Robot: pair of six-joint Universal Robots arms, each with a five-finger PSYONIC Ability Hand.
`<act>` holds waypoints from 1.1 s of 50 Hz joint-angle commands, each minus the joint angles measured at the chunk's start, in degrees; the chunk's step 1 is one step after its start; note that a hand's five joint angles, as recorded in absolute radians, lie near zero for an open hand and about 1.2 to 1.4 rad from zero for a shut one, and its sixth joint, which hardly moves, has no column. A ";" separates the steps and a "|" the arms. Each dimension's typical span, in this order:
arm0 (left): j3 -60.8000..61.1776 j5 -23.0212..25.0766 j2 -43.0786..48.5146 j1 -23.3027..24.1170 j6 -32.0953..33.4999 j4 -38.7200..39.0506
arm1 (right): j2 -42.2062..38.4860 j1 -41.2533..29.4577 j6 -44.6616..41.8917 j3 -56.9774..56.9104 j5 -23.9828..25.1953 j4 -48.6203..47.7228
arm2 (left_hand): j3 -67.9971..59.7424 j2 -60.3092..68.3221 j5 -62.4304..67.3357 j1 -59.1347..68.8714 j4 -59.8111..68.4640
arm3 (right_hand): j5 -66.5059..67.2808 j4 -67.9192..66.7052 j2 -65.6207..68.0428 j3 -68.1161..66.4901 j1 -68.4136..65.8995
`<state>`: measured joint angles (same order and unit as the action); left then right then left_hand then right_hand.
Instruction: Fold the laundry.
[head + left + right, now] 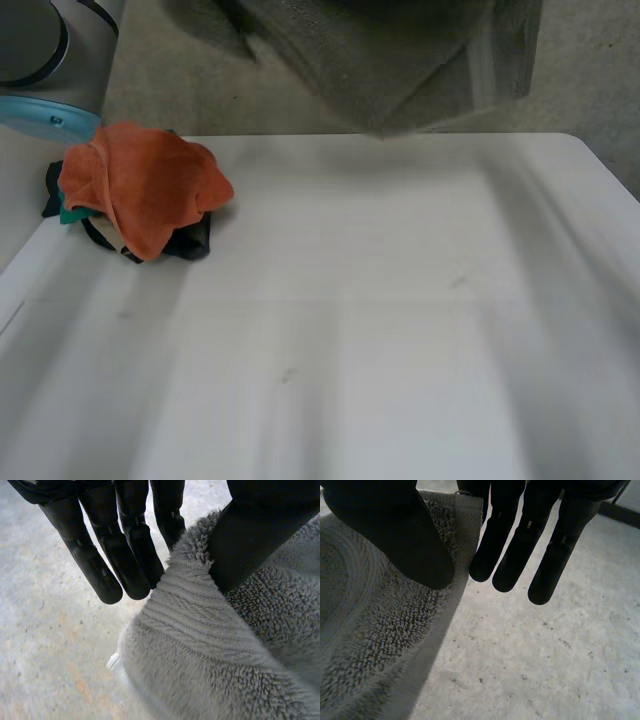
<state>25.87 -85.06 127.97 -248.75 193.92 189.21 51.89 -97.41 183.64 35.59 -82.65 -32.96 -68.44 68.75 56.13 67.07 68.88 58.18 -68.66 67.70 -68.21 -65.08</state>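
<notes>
A grey terry towel hangs in the air beyond the table's far edge. In the left wrist view my left hand pinches one edge of the towel between its thumb and straight fingers. In the right wrist view my right hand pinches another edge of the towel the same way, thumb on the pile and fingers behind it. The towel sags between the two hands.
A heap of laundry lies at the far left of the white table: an orange cloth on top, dark cloth and a teal scrap beneath. My left arm stands just behind the heap. Concrete floor lies beyond the table.
</notes>
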 commanded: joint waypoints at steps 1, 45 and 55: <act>12.87 -1.95 -0.18 0.19 -0.83 -3.58 | 0.93 1.86 -3.10 6.95 2.22 11.76 | -11.56 11.25 13.87 12.93 11.12 | 11.82 -11.34 12.30 -11.79 -14.92; 26.61 0.86 -2.82 -3.41 16.30 -25.20 | 7.96 8.28 -31.85 39.21 14.18 31.20 | 55.67 -55.98 -53.35 -54.29 -56.11 | 11.82 -11.34 12.30 -11.79 -14.92; 11.68 1.30 13.86 -7.27 22.99 -27.31 | 7.96 9.16 -32.72 41.66 15.41 31.55 | 58.44 -58.75 -56.13 -57.07 -58.88 | 11.82 -11.34 12.30 -11.79 -14.92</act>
<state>44.57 -83.86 133.95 -253.96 214.87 162.78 59.82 -88.57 151.35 75.71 -68.03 -1.49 -12.19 11.61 2.94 11.56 11.39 58.17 -68.66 67.71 -68.21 -65.08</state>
